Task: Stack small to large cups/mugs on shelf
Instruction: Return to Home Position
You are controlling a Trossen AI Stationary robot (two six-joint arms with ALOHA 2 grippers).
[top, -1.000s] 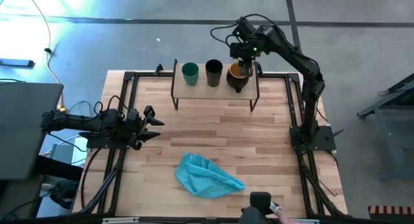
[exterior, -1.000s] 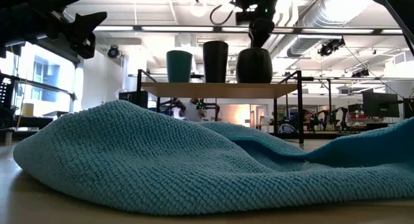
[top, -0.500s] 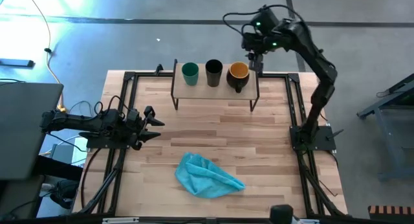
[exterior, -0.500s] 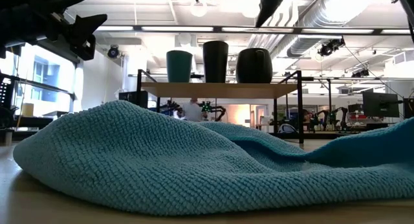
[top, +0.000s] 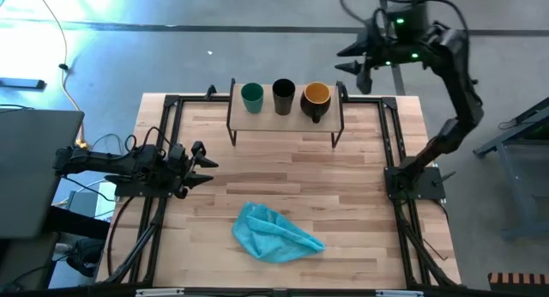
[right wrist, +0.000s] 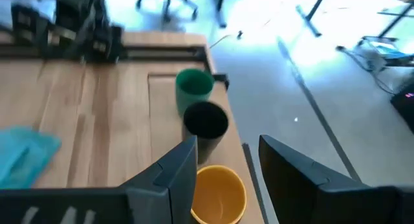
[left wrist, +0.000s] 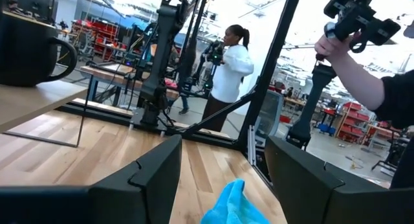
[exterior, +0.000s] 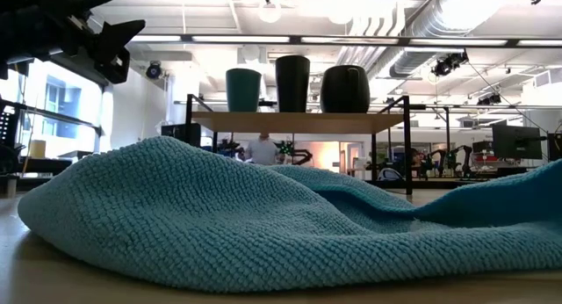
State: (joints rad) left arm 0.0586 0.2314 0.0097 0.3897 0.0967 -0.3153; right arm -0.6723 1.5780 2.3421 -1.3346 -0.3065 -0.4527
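The small green cup [top: 251, 95], the taller black cup [top: 284, 96] and the dark mug with the yellow-orange inside [top: 316, 100] stand in a row on their bases on the light-wood shelf [top: 283, 113] at the table's far edge. The low view shows the same row: green cup [exterior: 243, 89], black cup [exterior: 292, 83], mug [exterior: 344, 88]. My right gripper [top: 353, 63] is open and empty, high up, beyond the shelf's right end. My left gripper [top: 204, 164] is open and empty at the table's left side.
A crumpled blue cloth [top: 276, 233] lies near the table's near edge and fills the low view [exterior: 263, 225]. Black frame rails [top: 393, 151] run along the table's sides. People stand in the room beyond the table in the left wrist view [left wrist: 231, 62].
My right gripper has let go of the dark mug, risen from it and drawn back toward the far right, off the shelf. The mug stays upright on the shelf's right end.
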